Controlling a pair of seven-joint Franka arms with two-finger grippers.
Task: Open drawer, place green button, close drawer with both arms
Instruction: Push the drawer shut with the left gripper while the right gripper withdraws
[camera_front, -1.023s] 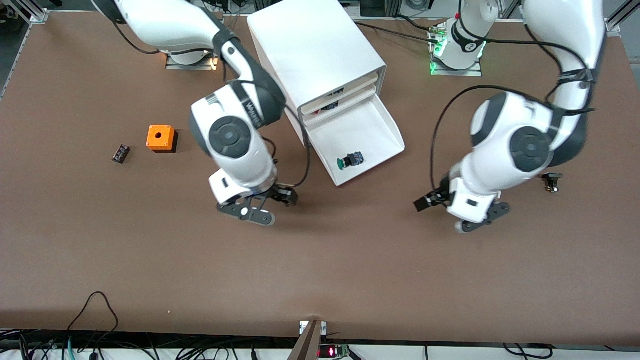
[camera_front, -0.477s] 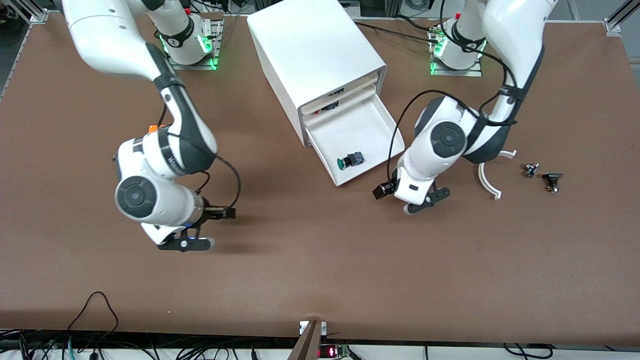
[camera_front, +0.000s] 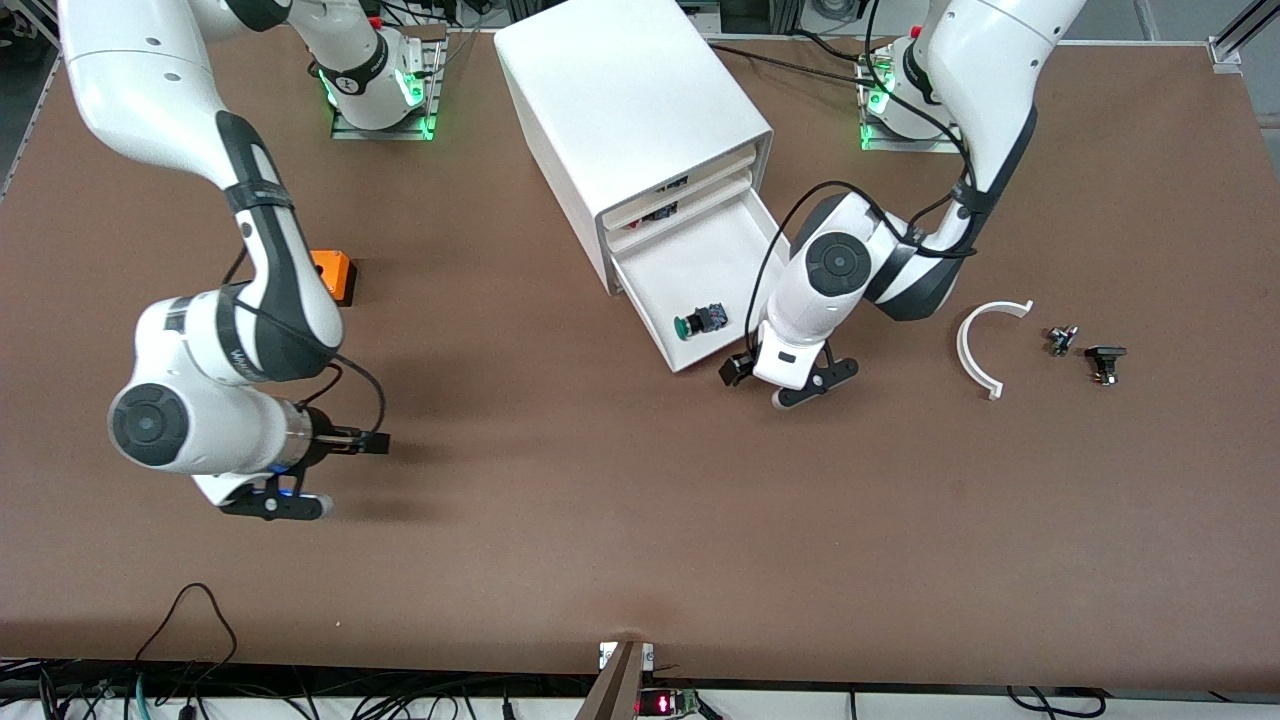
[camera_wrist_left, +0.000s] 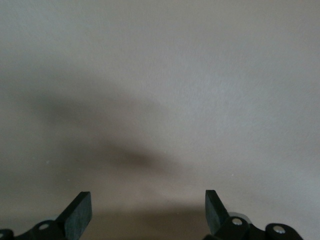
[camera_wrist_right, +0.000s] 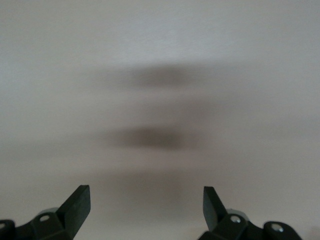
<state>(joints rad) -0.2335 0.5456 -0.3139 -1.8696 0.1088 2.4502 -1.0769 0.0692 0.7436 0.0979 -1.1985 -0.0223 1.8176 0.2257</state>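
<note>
Front view: the button (camera_front: 700, 321) lies on its side in the open drawer (camera_front: 740, 262), near the drawer's front edge, its long axis running along that front with the green cap toward the right arm's end of the bench (camera_front: 640, 520). The left gripper (camera_front: 800, 383) hovers beside the drawer's front corner, the right gripper (camera_front: 272, 502) over bare bench toward its own end, both with fingers apart and empty. The light, stiff plastic drawer should slide easily under a flat push on its plain front.
</note>
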